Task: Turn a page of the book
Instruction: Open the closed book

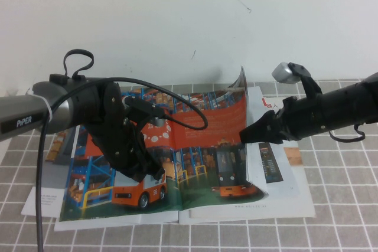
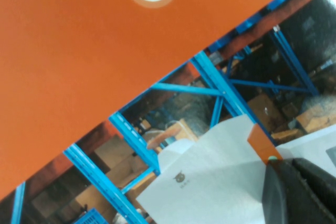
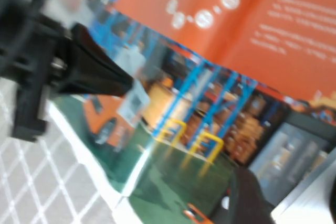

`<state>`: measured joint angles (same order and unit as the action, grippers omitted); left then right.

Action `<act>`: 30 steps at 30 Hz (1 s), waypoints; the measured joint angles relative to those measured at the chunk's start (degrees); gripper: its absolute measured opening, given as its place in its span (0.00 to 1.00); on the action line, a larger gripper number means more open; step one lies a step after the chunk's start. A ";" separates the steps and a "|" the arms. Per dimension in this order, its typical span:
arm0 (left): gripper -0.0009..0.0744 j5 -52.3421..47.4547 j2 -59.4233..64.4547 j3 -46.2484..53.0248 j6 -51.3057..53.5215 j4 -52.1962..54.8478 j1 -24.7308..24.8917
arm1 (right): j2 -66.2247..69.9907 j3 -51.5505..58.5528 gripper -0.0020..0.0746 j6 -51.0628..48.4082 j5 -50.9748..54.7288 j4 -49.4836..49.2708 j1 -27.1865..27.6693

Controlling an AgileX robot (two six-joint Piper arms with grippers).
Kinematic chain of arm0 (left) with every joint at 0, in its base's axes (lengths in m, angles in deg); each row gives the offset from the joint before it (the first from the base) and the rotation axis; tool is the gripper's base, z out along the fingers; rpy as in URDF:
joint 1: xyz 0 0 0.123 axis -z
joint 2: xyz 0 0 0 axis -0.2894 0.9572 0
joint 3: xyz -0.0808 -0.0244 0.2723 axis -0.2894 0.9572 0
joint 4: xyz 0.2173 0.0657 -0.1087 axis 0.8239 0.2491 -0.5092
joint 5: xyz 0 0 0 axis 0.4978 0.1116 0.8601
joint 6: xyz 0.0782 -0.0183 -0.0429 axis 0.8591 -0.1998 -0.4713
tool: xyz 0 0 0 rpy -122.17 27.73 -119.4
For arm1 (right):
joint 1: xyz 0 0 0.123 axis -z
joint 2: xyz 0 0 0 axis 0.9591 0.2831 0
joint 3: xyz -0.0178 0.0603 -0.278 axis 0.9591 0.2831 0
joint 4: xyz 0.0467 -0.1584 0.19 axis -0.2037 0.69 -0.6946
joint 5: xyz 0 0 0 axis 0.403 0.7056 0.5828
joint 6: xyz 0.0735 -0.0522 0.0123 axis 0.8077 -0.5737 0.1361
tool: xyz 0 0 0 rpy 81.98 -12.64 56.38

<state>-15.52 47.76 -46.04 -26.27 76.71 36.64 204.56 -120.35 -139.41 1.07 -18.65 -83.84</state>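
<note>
Left gripper (image 1: 155, 173) presses closed on the book (image 1: 118, 199); right gripper (image 1: 247, 136), jaws wide, lifts the page (image 1: 218, 146).

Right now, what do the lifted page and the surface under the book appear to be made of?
The page looks like thin glossy coated paper: it curls upward and catches glare beside the right gripper. The table seems covered in a matte grey tile-patterned mat, possibly vinyl or cloth. The left gripper, shut, presses the book.

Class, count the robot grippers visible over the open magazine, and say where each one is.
2. The left gripper presses on the book's left sheet; the right gripper is at the lifted page's outer edge.
</note>
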 joint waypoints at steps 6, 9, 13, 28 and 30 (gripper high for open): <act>0.01 0.10 0.00 0.00 0.00 0.00 0.00 | -0.12 -0.34 0.46 4.17 -4.10 4.14 -1.37; 0.01 0.10 0.00 0.00 0.00 0.00 0.00 | -0.21 -0.82 0.46 5.93 -5.03 5.55 -1.75; 0.01 0.10 0.00 0.00 0.00 -0.04 0.00 | -0.21 -2.35 0.46 9.74 -6.56 10.56 -2.09; 0.01 0.21 0.00 0.00 0.00 -0.17 0.00 | -0.21 -6.64 0.50 12.79 -4.30 14.91 -2.19; 0.01 0.32 0.00 0.00 0.00 -0.17 0.00 | -0.21 -6.76 0.54 13.69 -4.30 15.67 -2.19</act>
<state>-15.20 47.76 -46.04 -26.27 76.54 36.64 204.35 -127.10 -125.72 -3.23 -2.98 -86.03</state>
